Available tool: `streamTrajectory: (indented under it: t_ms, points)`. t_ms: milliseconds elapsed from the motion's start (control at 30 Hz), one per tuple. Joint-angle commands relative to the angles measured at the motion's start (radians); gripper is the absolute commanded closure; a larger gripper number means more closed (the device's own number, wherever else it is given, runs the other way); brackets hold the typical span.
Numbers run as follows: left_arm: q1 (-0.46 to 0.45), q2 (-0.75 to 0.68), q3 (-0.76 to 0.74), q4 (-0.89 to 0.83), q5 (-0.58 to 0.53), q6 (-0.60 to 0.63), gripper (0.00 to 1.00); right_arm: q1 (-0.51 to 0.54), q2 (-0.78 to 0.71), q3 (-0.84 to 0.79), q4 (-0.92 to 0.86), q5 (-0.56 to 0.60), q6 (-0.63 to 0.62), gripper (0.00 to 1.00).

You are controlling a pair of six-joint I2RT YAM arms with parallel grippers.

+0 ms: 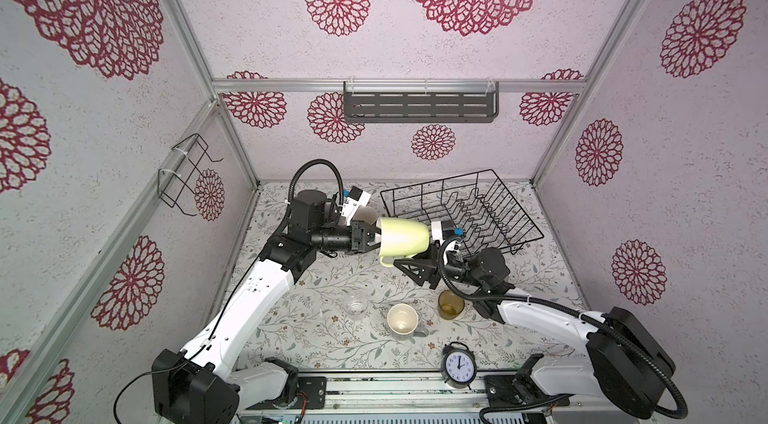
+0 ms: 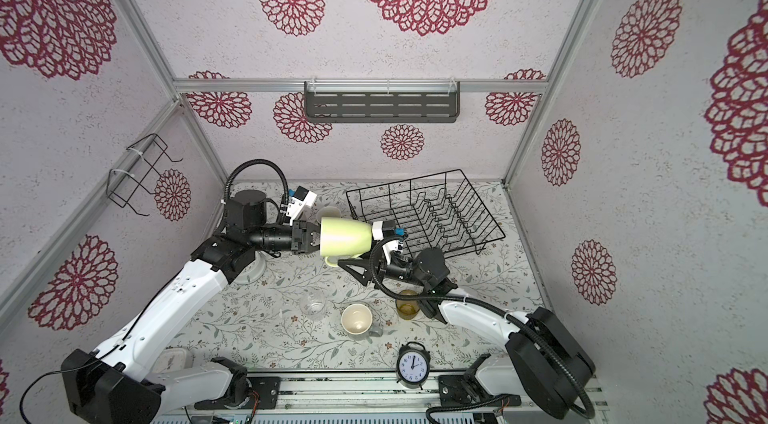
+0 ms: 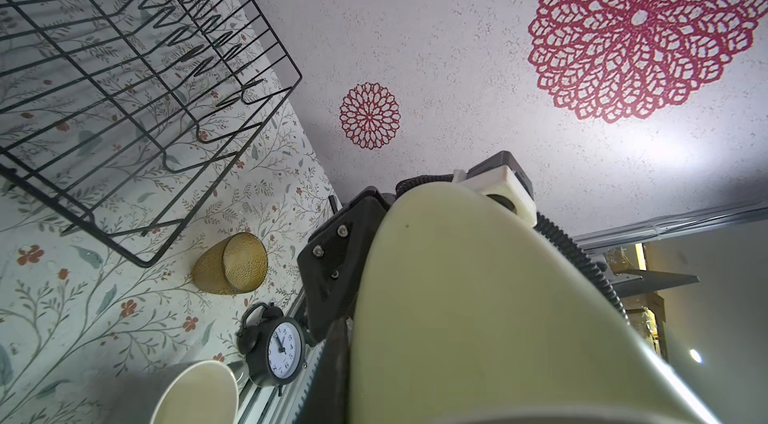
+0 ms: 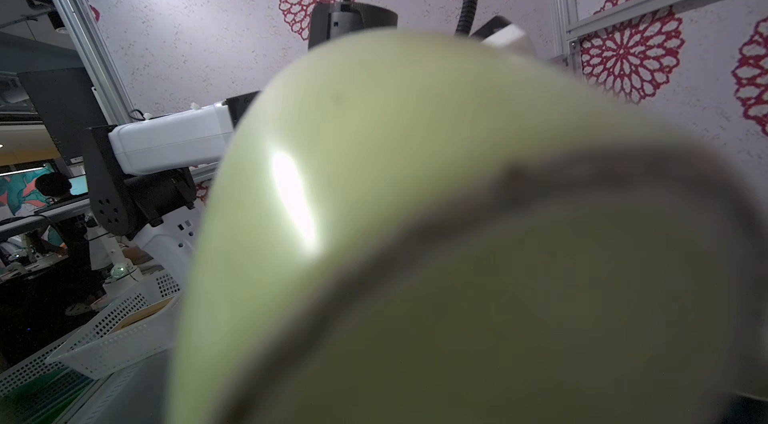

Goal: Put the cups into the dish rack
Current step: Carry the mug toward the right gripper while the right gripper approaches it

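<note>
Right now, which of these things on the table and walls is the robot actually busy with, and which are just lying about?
For the job: yellow-green mug, dish rack, clear glass, grey mug, amber tumbler, pale mug beside the rack.

Just lying about: alarm clock, grey slotted shelf, wire wall holder.

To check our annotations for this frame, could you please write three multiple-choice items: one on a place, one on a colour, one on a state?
1. Relative to the dish rack, the amber glass tumbler is: A inside it; B outside it, on the table; C hanging from its rim.
2. The held mug is: A yellow-green; B red; C blue.
3. The left gripper is: A open, holding nothing; B shut on the held mug's rim; C resting on the table.
Answers: B, it stands on the floral table; A, all views show yellow-green; B, it pinches the rim in both top views.
</note>
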Motion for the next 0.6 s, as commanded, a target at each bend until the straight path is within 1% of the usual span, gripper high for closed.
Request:
streamTrajectory:
  t_ms: [0, 33, 100, 133, 200, 267, 300, 333, 433, 533, 567]
  points:
    - [-0.01, -0.02, 0.007, 0.073, 0.033, -0.006, 1.0, 0.001, 0.036, 0.049, 0.298, -0.043, 0.134, 0.51]
    - [-0.014, -0.02, 0.006, 0.074, 0.028, -0.005, 1.0, 0.001, 0.052, 0.062, 0.329, -0.06, 0.162, 0.53]
    - [-0.018, -0.02, 0.005, 0.073, 0.028, -0.007, 1.0, 0.001, 0.073, 0.077, 0.361, -0.079, 0.193, 0.53]
    - [-0.022, -0.018, 0.005, 0.069, 0.028, -0.009, 1.0, 0.001, 0.079, 0.083, 0.355, -0.08, 0.195, 0.52]
    - [-0.028, -0.02, 0.004, 0.067, 0.029, -0.009, 1.0, 0.003, 0.081, 0.092, 0.321, -0.089, 0.179, 0.45]
    - [-0.033, -0.02, 0.001, 0.071, 0.023, -0.006, 1.0, 0.006, 0.079, 0.097, 0.287, -0.101, 0.154, 0.44]
    - [-0.037, -0.016, -0.002, 0.072, 0.019, -0.004, 1.0, 0.01, 0.078, 0.098, 0.273, -0.109, 0.141, 0.46]
    - [-0.039, -0.011, -0.001, 0.072, 0.014, -0.004, 1.0, 0.012, 0.077, 0.099, 0.266, -0.11, 0.135, 0.51]
    - [-0.041, 0.005, 0.004, 0.069, 0.016, -0.006, 1.0, 0.012, 0.077, 0.105, 0.27, -0.112, 0.135, 0.67]
    - [-0.041, 0.009, 0.005, 0.066, 0.012, 0.007, 1.0, 0.011, 0.074, 0.11, 0.267, -0.123, 0.134, 0.82]
    - [-0.041, 0.011, 0.004, 0.063, 0.01, 0.012, 0.98, 0.011, 0.072, 0.11, 0.262, -0.125, 0.133, 0.83]
